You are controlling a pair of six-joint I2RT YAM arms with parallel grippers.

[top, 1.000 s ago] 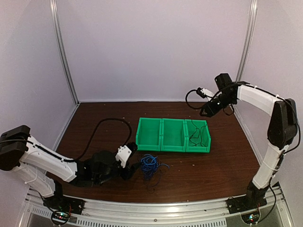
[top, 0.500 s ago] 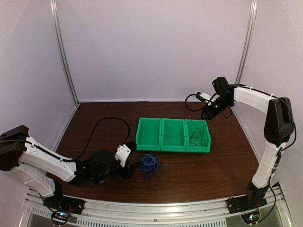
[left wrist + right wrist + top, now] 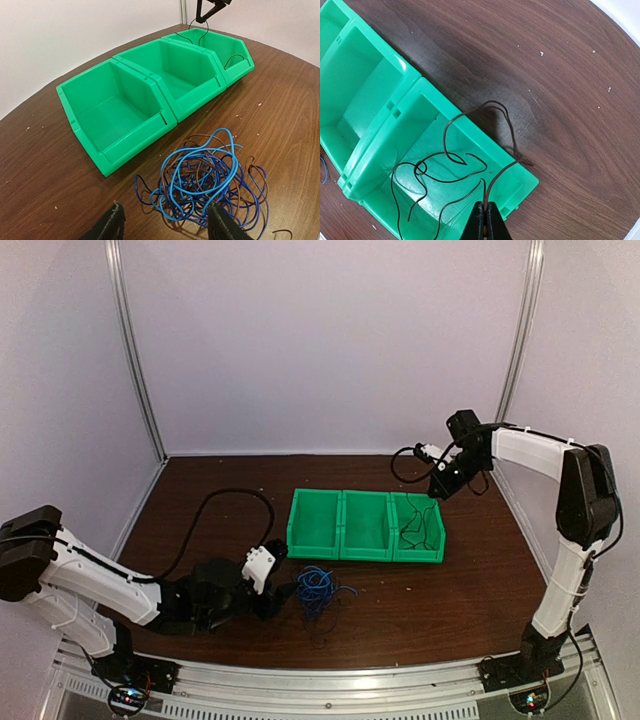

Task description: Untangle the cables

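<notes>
A fist-sized tangle of blue and brown cables (image 3: 210, 180) (image 3: 318, 586) lies on the table in front of the green bins. My left gripper (image 3: 167, 227) (image 3: 281, 595) sits low just to the tangle's left, open, its fingertips (image 3: 114, 224) on either side of the tangle's near edge without touching it. Above the rightmost green bin (image 3: 517, 187) (image 3: 425, 545), my right gripper (image 3: 485, 215) (image 3: 437, 490) is shut on a thin dark brown cable (image 3: 501, 174). That cable runs over the bin's rim onto the table. More dark cables (image 3: 427, 172) lie inside this bin.
Three green bins (image 3: 345, 550) stand side by side mid-table; the left bin (image 3: 95, 150) and the middle bin (image 3: 195, 95) hold nothing. A thick black arm cable (image 3: 215, 502) loops above the table at the left. Booth walls and metal posts enclose the table.
My right gripper has come down over the rightmost bin and closed on the dark cable. The left arm and the tangle have not moved.
</notes>
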